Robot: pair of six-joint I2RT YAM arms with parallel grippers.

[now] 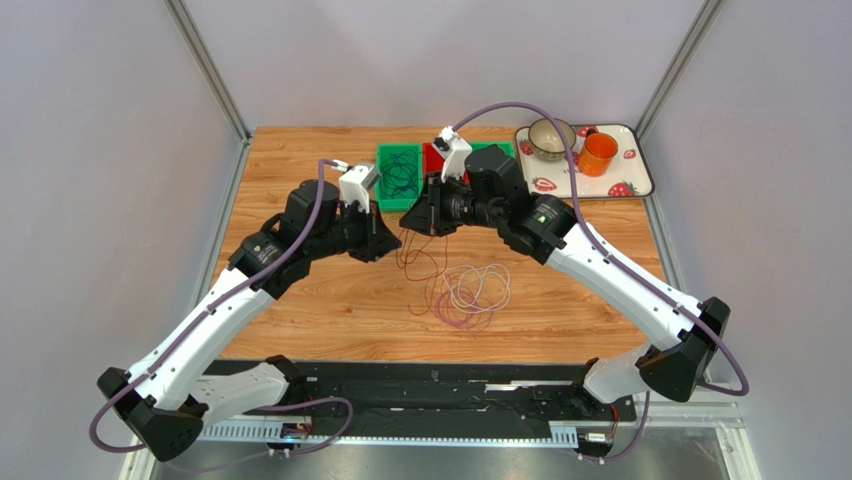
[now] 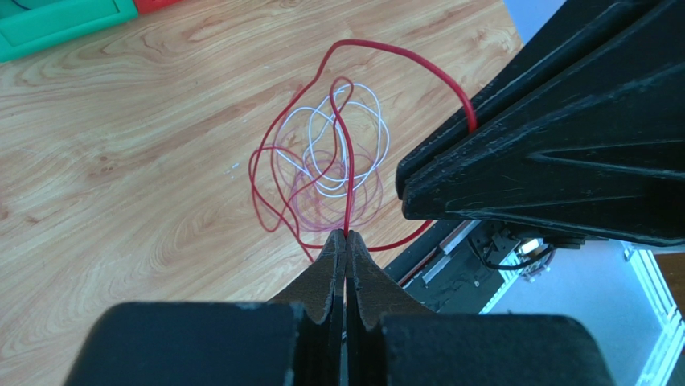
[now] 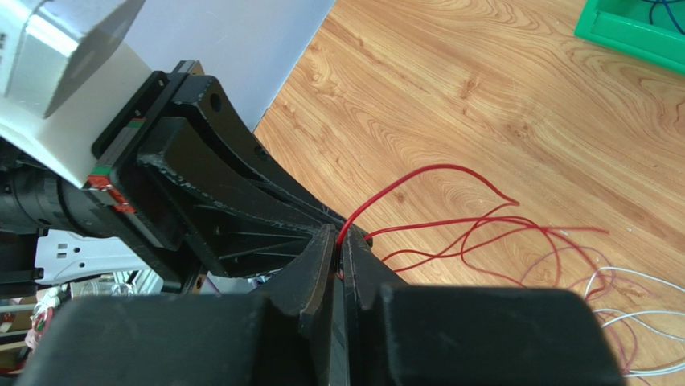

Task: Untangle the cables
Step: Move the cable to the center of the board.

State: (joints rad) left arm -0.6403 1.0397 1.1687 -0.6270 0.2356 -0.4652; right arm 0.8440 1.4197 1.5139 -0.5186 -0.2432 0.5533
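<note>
The cables (image 1: 470,292), thin wire loops in white, purple and red, lie heaped on the light wooden table (image 1: 300,310), on the near side of the green plastic bin (image 1: 400,178). From overhead I cannot make out the fingertips; my wrist cameras show them. My left gripper (image 2: 346,235) is clenched on the thin red cable (image 2: 347,209), which arcs over to the right gripper (image 3: 340,239), pinched on the same strand. Both grippers hang almost touching just in front of the bin, the heap farther from it. The red strand threads through the white loops (image 2: 384,137); the purple ones look blurred. The heap sits well away from the table's side edges, wood showing all round it.
</note>
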